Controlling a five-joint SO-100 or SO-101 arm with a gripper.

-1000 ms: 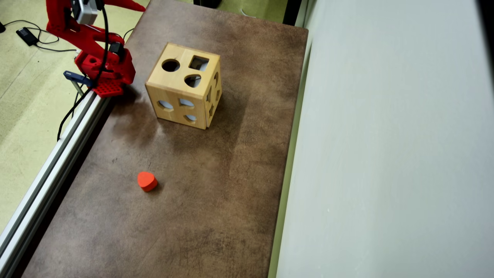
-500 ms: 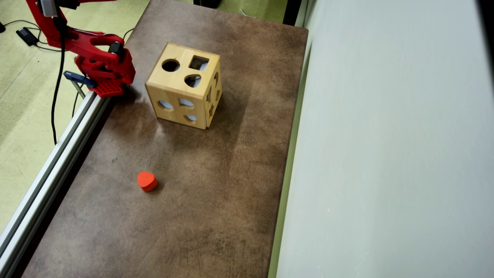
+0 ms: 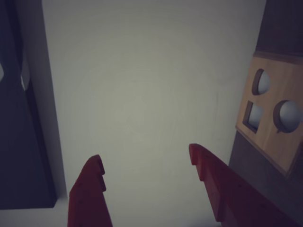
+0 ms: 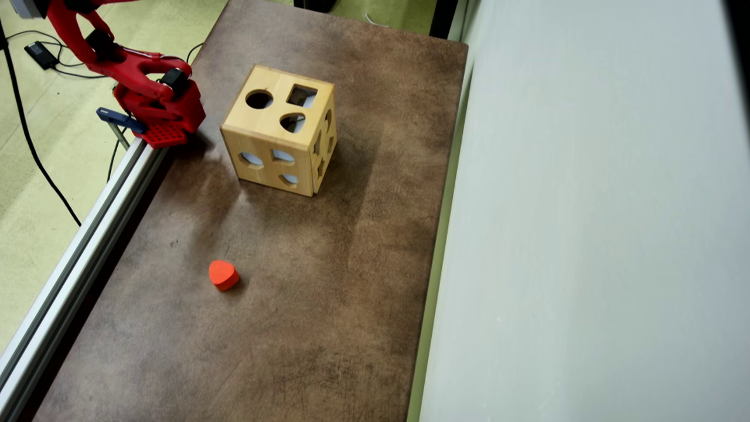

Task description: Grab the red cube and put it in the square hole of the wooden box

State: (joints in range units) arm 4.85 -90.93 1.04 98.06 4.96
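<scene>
Overhead, far upper left of the frame: red arm (image 4: pixel 137 76) folded back over its base at the bench (image 4: pixel 328 305) corner, black cable trailing onto the green floor. Silver rail (image 4: pixel 76 264) runs down the bench's left edge. Lower left of centre: orange-red rounded block (image 4: pixel 223 275) lying alone on the brown surface, well apart from everything. Upper centre: the wooden box (image 4: pixel 258 126) standing on the bench, top face with a round cut-out, the square hole (image 4: pixel 302 95) at its upper right, and a curved cut-out below. Right side: pale grey wall.

Wrist view: end effector (image 3: pixel 147 165) at the bottom edge, both red fingers spread wide with nothing between them, facing the pale wall; box at right edge. Red cube not visible in either view.
</scene>
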